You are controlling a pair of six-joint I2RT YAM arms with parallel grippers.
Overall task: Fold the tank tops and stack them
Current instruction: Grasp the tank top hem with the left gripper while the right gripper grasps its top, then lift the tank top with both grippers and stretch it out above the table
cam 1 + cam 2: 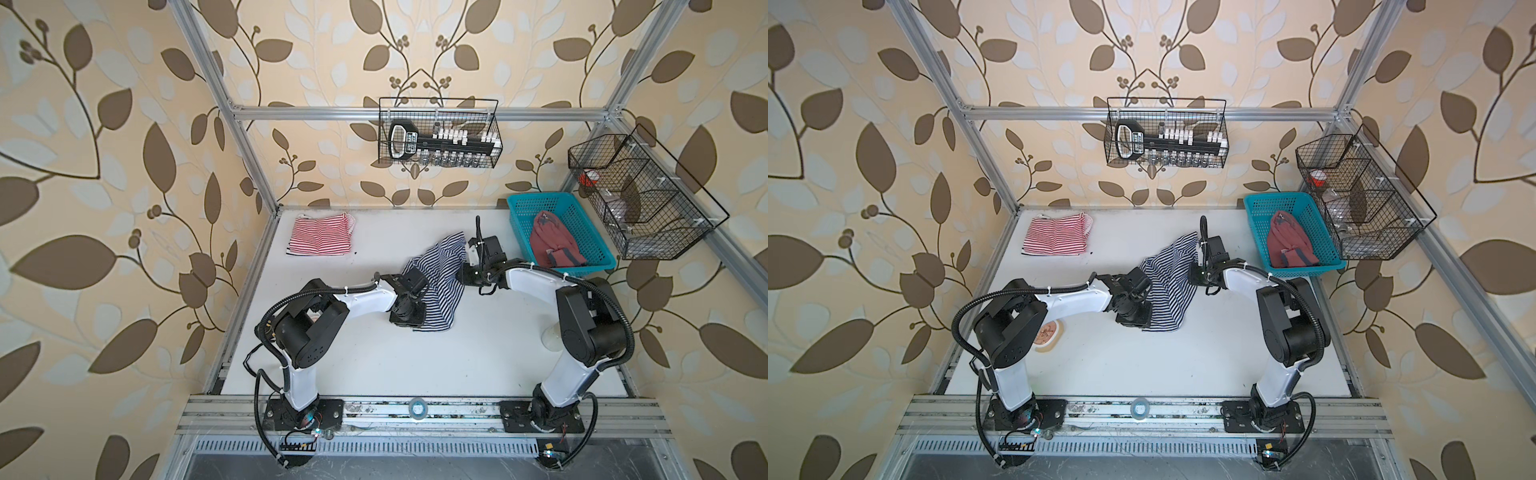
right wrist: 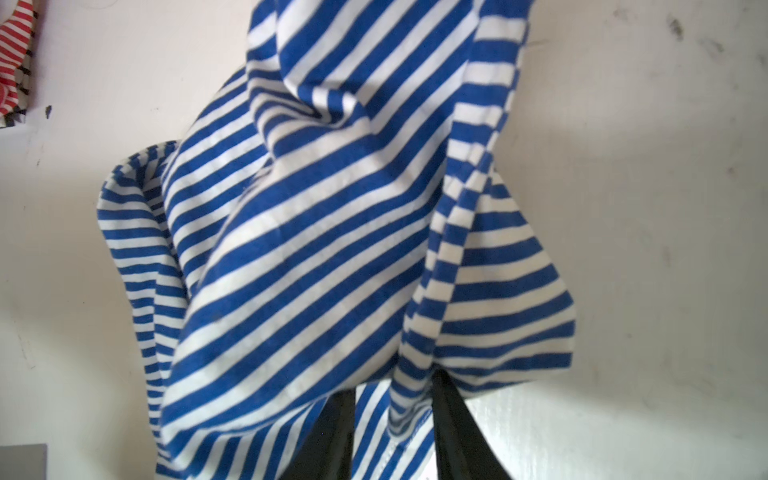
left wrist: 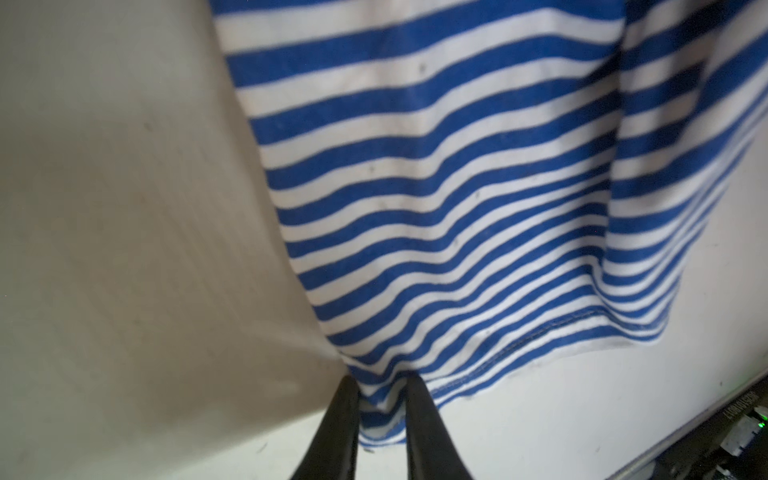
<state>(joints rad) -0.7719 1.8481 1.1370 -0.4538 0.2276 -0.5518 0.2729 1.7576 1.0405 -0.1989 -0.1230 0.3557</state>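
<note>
Now, mid-table: the navy-white striped tank top (image 1: 441,279) hangs between the two arms, bunched and twisted, not laid flat. Its far end is lifted off the table (image 1: 415,365); its near hem sits low, at or just above the surface – we cannot tell which.

Left end effector (image 3: 380,388) – clenched on a corner of the hem, with striped cloth pinched between the two dark fingers (image 3: 332,432) in the left wrist view.

Right end effector (image 2: 392,390) – grasping the same top at its other end. Folds of cloth run between its fingers (image 2: 455,428) and drape down over them, hiding the tips.

Red-white striped tank top (image 1: 319,235): folded, lying at the far left corner of the table, well apart from both arms.

Dusty red tank top (image 1: 552,243): crumpled inside the teal basket (image 1: 536,197) at the far right, its grey-blue trim showing at the near end.
</note>
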